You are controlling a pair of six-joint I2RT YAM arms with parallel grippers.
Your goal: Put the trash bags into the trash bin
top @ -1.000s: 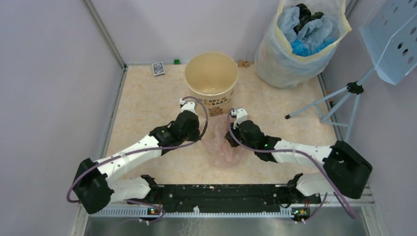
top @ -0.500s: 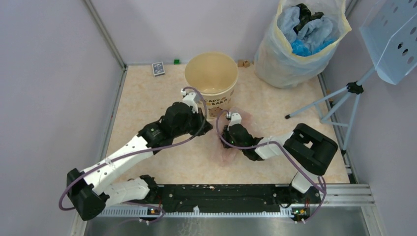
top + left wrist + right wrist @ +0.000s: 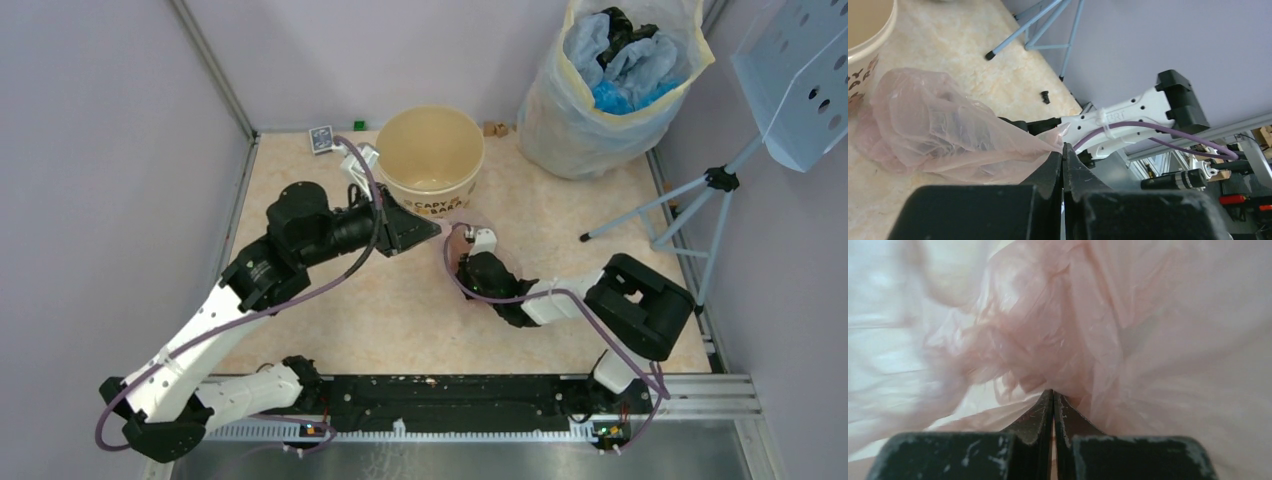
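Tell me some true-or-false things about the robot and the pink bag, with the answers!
1. The pink bag is inside the bin. False: it is outside, beside the bin.
2. The left gripper pinches the pink bag. True.
3. The right gripper is open. False: it is shut on the pink bag.
4. The bin stands upright. True.
5. The big bag at the back is empty. False: it holds blue and black stuff.
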